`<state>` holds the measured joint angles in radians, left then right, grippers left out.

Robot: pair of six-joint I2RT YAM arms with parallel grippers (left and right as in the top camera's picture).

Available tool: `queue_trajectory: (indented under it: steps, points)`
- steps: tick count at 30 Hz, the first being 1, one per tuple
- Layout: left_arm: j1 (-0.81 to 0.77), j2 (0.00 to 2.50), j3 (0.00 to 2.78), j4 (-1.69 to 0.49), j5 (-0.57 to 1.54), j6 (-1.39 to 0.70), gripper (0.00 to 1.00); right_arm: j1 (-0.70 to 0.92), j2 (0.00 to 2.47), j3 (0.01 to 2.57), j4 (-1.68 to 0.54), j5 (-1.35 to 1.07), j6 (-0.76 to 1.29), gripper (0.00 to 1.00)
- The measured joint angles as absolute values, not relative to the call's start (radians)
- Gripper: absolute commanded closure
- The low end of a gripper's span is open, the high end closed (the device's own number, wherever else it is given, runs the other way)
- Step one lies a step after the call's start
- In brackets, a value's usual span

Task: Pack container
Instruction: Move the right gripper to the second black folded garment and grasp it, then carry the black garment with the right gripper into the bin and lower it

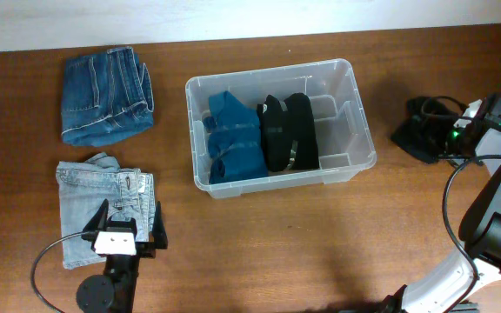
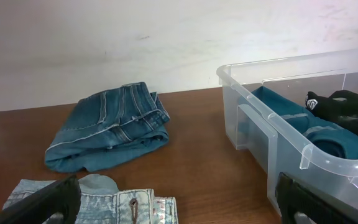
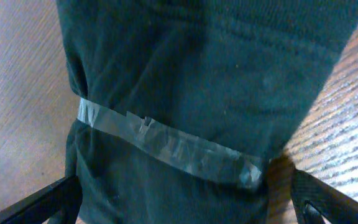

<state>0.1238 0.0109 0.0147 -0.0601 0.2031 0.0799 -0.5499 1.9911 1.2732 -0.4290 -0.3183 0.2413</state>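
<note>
The clear plastic container (image 1: pixel 364 113) stands mid-table and holds a folded blue garment (image 1: pixel 233 139) and a black garment (image 1: pixel 287 130); it also shows in the left wrist view (image 2: pixel 272 112). My left gripper (image 1: pixel 130 211) is open, its fingers held well above folded light-blue jeans (image 1: pixel 94 200) at the front left (image 2: pixel 123 205). My right gripper (image 1: pixel 426 130) is open over a dark bundled garment (image 1: pixel 414 139) on the table at the right. In the right wrist view the garment (image 3: pixel 185 93), bound by a tape band, lies between the open fingers (image 3: pixel 185 205).
Folded dark-blue jeans (image 1: pixel 107 96) lie at the back left, also in the left wrist view (image 2: pixel 107 127). A white wall runs behind the table. The right arm's base and cable (image 1: pixel 494 235) stand at the front right.
</note>
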Motion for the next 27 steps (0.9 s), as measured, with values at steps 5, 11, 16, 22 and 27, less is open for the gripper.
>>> queue_trajectory:
  steps: [5, 11, 16, 22, 27]
  points:
    - [0.124, 0.011, 0.015, -0.060, 0.203, 0.080, 0.01, -0.550, 2.003, 1.273, -0.408, -0.317, 0.262, 0.27]
    - [0.124, 0.011, 0.015, -0.060, 0.203, 0.080, 0.01, -0.551, 2.014, 1.275, -0.396, -0.315, 0.316, 0.55]
    - [0.124, 0.011, 0.015, -0.060, 0.203, 0.080, 0.01, -0.556, 2.026, 1.279, -0.404, -0.323, 0.344, 0.89]
    - [0.124, 0.011, 0.015, -0.060, 0.203, 0.080, 0.01, -0.586, 2.026, 1.322, -0.480, -0.369, 0.360, 0.96]
    - [0.124, 0.011, 0.015, -0.060, 0.203, 0.080, 0.01, -0.649, 2.020, 1.432, -0.623, -0.466, 0.361, 0.96]
